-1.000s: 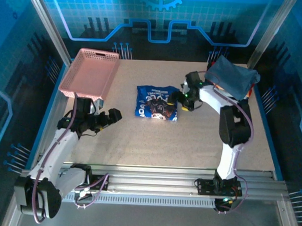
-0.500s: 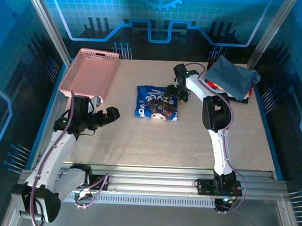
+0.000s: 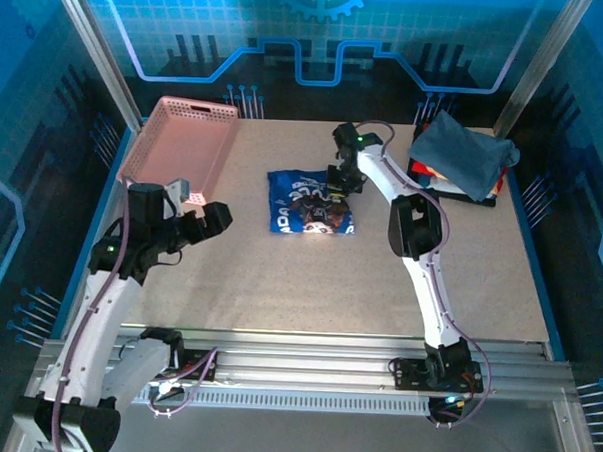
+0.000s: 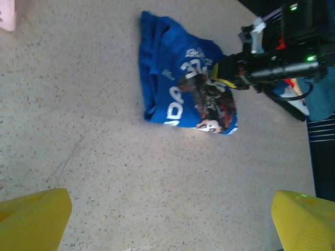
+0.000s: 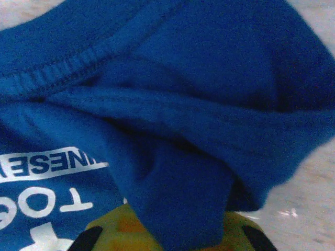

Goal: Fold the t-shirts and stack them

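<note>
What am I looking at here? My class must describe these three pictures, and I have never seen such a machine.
These are two robot arms bolted to the near edge of a table, each ending in a two-finger gripper. The wide picture comes from a fixed camera above and behind them; the other two come from a camera on each wrist. On the table lie a royal-blue t-shirt with white print and, far left, a pink basket. A grey-blue t-shirt is draped over something at the far right. The right gripper has closed on an edge of the blue shirt; its camera sees that cloth up close. The left gripper hangs open, empty.
</note>
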You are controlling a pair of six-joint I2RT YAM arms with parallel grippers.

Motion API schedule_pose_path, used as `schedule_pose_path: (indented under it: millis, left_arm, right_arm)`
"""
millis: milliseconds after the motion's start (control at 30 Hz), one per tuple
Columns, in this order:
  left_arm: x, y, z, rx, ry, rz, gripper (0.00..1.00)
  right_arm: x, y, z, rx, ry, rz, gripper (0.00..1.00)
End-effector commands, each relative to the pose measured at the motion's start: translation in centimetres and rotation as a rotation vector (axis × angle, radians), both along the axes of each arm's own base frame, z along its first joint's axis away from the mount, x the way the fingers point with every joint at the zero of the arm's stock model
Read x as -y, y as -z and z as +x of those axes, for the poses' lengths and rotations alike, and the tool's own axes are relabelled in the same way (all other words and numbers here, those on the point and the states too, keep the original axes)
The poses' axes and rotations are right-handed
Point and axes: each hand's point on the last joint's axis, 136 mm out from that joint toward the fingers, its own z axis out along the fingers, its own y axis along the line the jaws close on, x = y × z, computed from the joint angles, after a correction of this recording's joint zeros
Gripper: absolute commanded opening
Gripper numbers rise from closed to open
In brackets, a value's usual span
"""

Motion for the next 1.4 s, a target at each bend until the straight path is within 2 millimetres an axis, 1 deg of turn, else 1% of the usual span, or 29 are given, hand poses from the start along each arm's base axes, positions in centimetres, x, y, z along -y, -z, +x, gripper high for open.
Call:
schedule_pose_path:
  millis: [0,67,100,167,233,300,333,400,533,633,700,800,900,1000,1100,1233,1367]
  left_arm:
    - [-0.8,-1.6,-1.1,0.038,-0.016,0.046,0.99]
    - [-0.8,-2.0,-1.5,0.055,-0.015,0.047,0.99]
    - [-0.8,-2.4,-1.6,0.07,-0.015,0.044,0.99]
    - [-0.7,-3.2,-1.7,0.105,-0.015,0.041,0.99]
    - [-0.7,-4.0,-1.5,0.141,-0.016,0.032,0.99]
    - [-0.5,-4.8,-1.3,0.167,-0.014,0.02,0.99]
    - [-0.4,-5.1,-1.1,0.174,-0.011,0.012,0.99]
    - [-0.5,-5.3,-0.7,0.179,-0.019,0.008,0.99]
    - [-0.5,-5.2,-0.2,0.175,-0.02,0.011,0.99]
    - [-0.6,-4.8,0.0,0.167,-0.026,0.02,0.99]
    - [-0.8,-4.5,0.0,0.159,-0.033,0.025,0.99]
    - [-0.9,-4.0,-0.1,0.148,-0.041,0.032,0.99]
    - [-1.2,-3.7,-0.4,0.143,-0.047,0.048,0.99]
    - [-1.5,-3.4,-0.8,0.14,-0.053,0.073,0.99]
    - [-1.8,-3.4,-1.0,0.141,-0.058,0.089,0.99]
    - [-1.9,-3.5,-1.0,0.141,-0.062,0.1,0.99]
    - [-2.0,-3.2,-1.1,0.131,-0.065,0.105,0.99]
  right_arm:
    - [-1.8,0.8,-1.1,-0.013,-0.055,0.006,0.0]
    - [-0.7,-2.4,-0.4,0.065,-0.089,-0.057,0.0]
    - [0.3,-4.3,-0.1,0.107,-0.107,-0.109,0.0]
    - [3.0,-7.4,0.4,0.178,-0.125,-0.244,0.0]
    - [6.3,-10.5,0.8,0.247,-0.13,-0.38,0.0]
    - [9.1,-12.8,1.2,0.293,-0.115,-0.465,0.0]
    - [10.8,-13.9,1.6,0.315,-0.105,-0.509,0.0]
    - [13.2,-16.6,2.2,0.368,-0.082,-0.552,0.0]
    - [17.2,-19.6,4.1,0.437,-0.062,-0.646,0.0]
    - [19.3,-21.4,5.4,0.49,-0.051,-0.697,0.0]
    - [20.5,-23.2,6.2,0.543,-0.037,-0.723,0.0]
    - [22.3,-24.2,6.8,0.573,0.02,-0.711,0.0]
    - [23.3,-25.4,7.2,0.605,0.049,-0.706,0.0]
    - [23.8,-26.1,7.5,0.633,0.085,-0.666,0.0]
    - [25.0,-27.1,7.4,0.652,0.151,-0.617,0.0]
    - [28.0,-28.0,7.1,0.663,0.271,-0.519,0.0]
    - [31.2,-27.9,6.5,0.642,0.38,-0.438,0.0]
